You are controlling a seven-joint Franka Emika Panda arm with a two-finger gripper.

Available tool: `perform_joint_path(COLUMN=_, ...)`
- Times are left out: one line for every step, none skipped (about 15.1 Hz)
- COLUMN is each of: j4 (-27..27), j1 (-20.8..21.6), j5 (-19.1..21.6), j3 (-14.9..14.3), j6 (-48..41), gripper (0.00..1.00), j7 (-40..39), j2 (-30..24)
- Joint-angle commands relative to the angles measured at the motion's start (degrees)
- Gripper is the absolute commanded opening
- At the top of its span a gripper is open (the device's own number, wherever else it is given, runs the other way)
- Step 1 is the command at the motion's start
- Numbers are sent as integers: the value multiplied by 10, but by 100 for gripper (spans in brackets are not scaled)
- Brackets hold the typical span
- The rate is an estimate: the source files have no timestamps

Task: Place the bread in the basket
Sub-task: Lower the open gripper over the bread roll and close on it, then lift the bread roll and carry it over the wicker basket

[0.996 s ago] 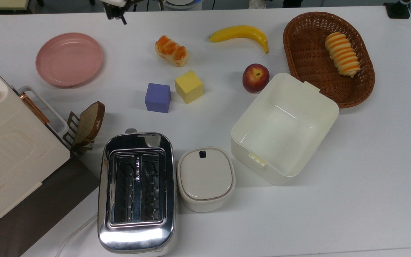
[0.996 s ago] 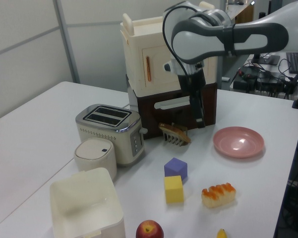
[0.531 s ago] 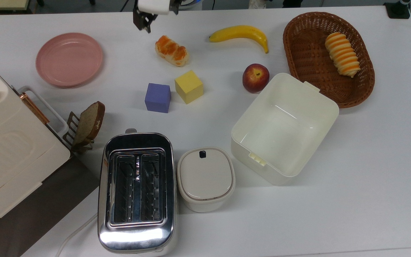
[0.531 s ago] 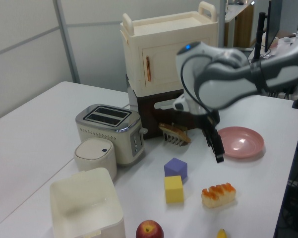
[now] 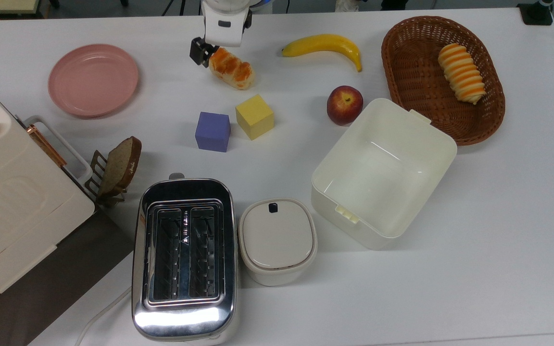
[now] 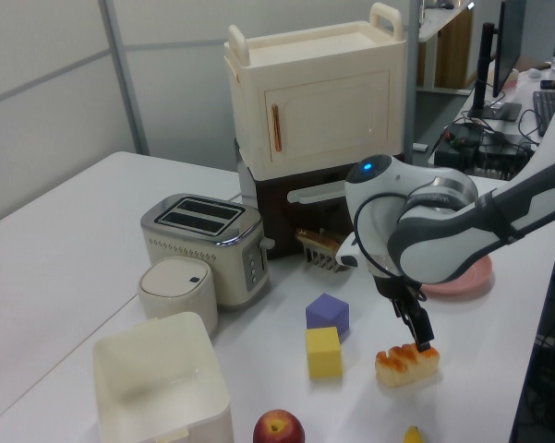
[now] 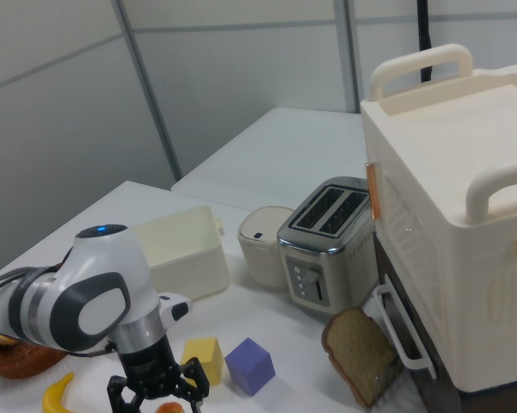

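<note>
The bread, a small lumpy bun, pale cream with blotchy orange glaze on top, lies on the white table between the pink plate and the banana, just above the yellow cube in the top view. The gripper is down at the bun's end nearer the plate, fingers spread apart with nothing held; in the right view the black fingers straddle an orange patch of glaze. In the left view a fingertip sits right at the bun's top. Well apart, toward the top view's right, the wicker basket holds a striped spiral roll. No readable writing anywhere
</note>
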Motion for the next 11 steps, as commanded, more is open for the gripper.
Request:
perform_joint_path(j4=-8, j1=14, j5=-21, j3=-6, j6=56, gripper=100, j7=36, j2=43)
perform_joint_path(j4=-8, j1=24, j5=-21, j3=-7, j6=64, gripper=100, j7=43, j2=53)
perform_joint_path(j4=-8, j1=29, j5=-23, j3=-7, j6=66, gripper=100, j7=51, j2=56)
perform_joint_path(j4=-9, j1=30, j5=-23, j3=-6, j6=65, gripper=100, j7=56, j2=56)
perform_joint_path(j4=-9, j1=33, j5=-23, j3=-6, j6=66, gripper=100, j7=59, j2=58)
perform_joint_path(j4=-9, j1=33, j5=-23, j3=-6, j6=66, gripper=100, j7=65, j2=61)
perform_joint_path(j4=-9, j1=33, j5=-23, j3=-2, j6=67, gripper=100, j7=71, j2=66)
perform_joint_path(j4=-8, j1=33, j5=-23, j3=8, j6=67, gripper=100, j7=79, j2=69)
perform_joint_path(j4=-8, j1=33, j5=-23, j3=14, j6=68, gripper=100, j7=87, j2=72)
perform_joint_path(j4=-8, j1=33, j5=-23, j3=14, j6=68, gripper=93, j7=95, j2=79)
perform_joint_path(j4=-5, j1=33, j5=-23, j3=14, j6=68, gripper=80, j7=103, j2=82)
